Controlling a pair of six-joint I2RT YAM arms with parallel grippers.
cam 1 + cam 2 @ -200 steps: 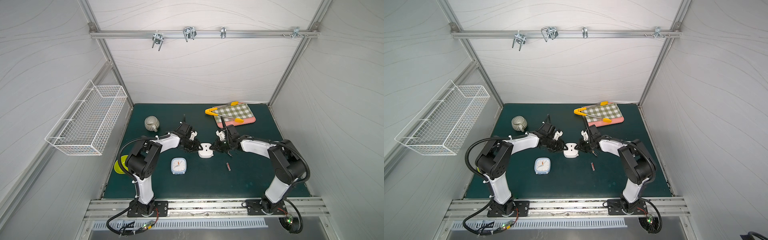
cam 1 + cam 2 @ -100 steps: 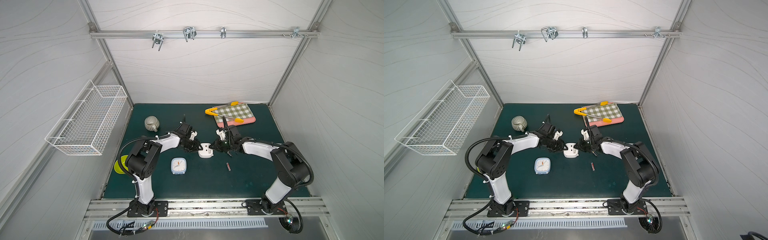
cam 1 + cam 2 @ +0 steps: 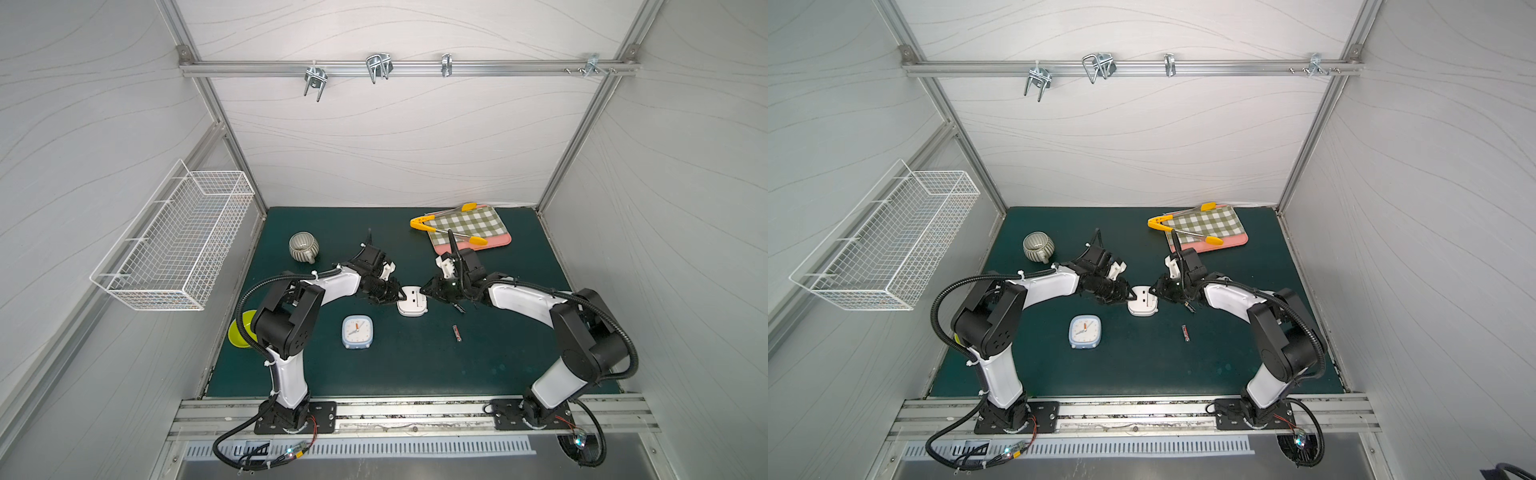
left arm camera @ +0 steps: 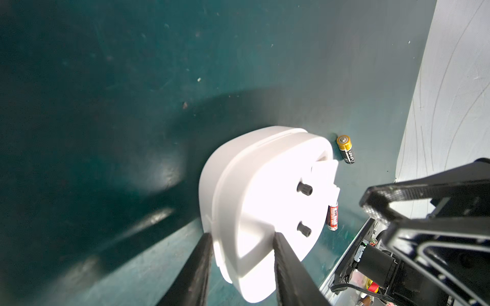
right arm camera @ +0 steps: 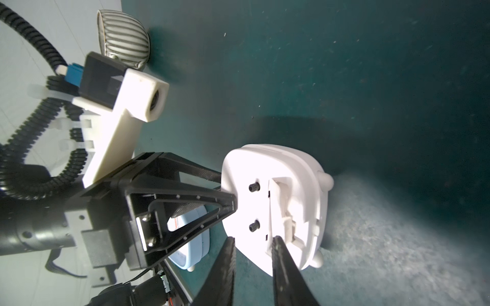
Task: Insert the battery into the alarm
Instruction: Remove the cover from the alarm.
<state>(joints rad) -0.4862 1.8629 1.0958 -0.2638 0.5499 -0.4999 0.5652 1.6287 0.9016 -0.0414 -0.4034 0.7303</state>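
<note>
The white alarm (image 3: 411, 306) (image 3: 1142, 308) lies face down on the green mat, back up, showing two black knobs. Its battery cover (image 5: 281, 196) stands ajar. My left gripper (image 4: 242, 238) (image 3: 401, 296) is shut on the alarm's rim, one finger on each face. My right gripper (image 5: 254, 239) (image 3: 424, 291) is at the opposite rim, jaws slightly apart. One fingertip (image 5: 277, 239) rests at the cover's edge and nothing is held. A red battery (image 3: 457, 333) (image 4: 333, 216) lies on the mat in front. A black-and-yellow battery (image 4: 346, 149) (image 3: 458, 308) lies under the right wrist.
A pale blue clock (image 3: 357, 331) lies face up in front of the left arm. A ribbed cup (image 3: 303, 247) stands at the back left and a green bowl (image 3: 241, 334) by the left arm's base. Yellow tongs on a checked cloth (image 3: 469, 226) lie at the back right. A wire basket (image 3: 178, 245) hangs on the left wall.
The right wrist has shifted slightly at the alarm's rim and its jaws stand a little wider. The left gripper and the alarm have stayed in place.
</note>
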